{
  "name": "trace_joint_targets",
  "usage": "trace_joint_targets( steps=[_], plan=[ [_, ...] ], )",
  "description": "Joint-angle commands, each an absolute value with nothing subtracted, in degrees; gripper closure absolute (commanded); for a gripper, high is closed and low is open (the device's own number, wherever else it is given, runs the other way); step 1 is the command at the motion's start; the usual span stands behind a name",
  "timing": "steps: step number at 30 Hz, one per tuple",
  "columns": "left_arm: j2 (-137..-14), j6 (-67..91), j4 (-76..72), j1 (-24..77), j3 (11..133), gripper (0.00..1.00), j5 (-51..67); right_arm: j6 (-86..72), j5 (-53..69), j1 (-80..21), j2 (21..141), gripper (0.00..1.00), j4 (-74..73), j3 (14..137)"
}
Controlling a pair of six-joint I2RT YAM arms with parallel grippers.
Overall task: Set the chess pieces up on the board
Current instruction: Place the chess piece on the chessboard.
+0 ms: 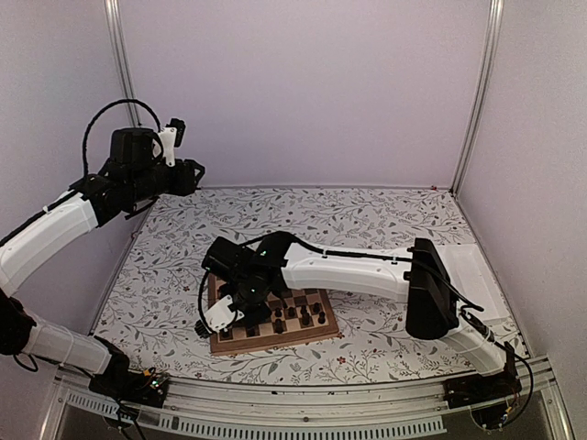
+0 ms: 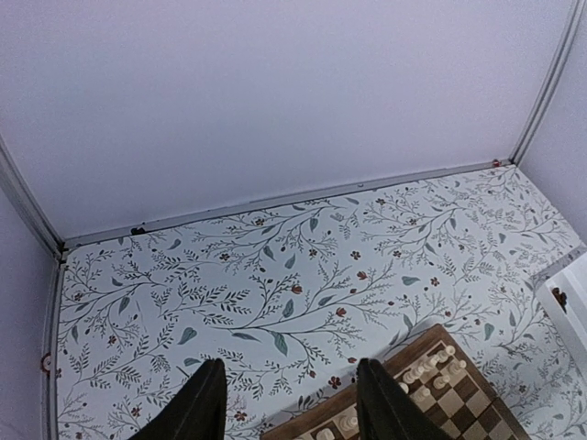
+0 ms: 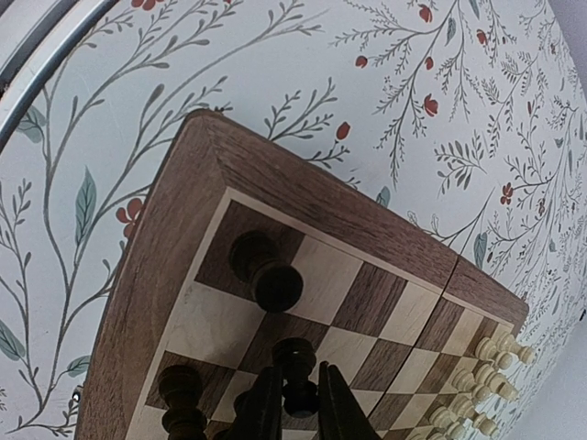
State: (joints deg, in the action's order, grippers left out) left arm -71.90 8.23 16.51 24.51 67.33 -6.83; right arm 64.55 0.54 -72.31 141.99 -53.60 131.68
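Note:
The board [image 1: 268, 347] lies near the front of the table, with several dark chess pieces [image 1: 295, 316] standing on its near rows. My right gripper [image 3: 301, 403] hangs low over the board's [image 3: 303, 197] left corner. Its jaws are slightly apart, close on either side of the head of a dark piece [image 3: 303, 356] that stands on a square. Another dark piece [image 3: 266, 270] stands on the corner square and one more [image 3: 181, 399] at the near edge. My left gripper [image 2: 292, 403] is open and empty, raised high at the far left [image 1: 191, 174].
Pale cream pieces [image 3: 491, 367] line the board's far side [image 2: 436, 367]. A white tray [image 1: 479, 270] sits at the right edge of the table. The floral cloth [image 1: 321, 215] covers the table. White walls close in on three sides.

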Motion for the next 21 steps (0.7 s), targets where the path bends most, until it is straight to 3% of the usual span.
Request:
trace_joint_targets(
  steps=[1,21],
  plan=[
    [-71.59,8.47,14.94,23.69,66.53,0.50,-6.32,65.13,0.28,-72.60,144.22,0.82,-54.29,132.93],
    [-71.81,8.53,14.93,23.39,66.53,0.50,-5.37,65.30,-2.38,-72.65,141.50,0.72,-51.84,132.89]
  ],
)
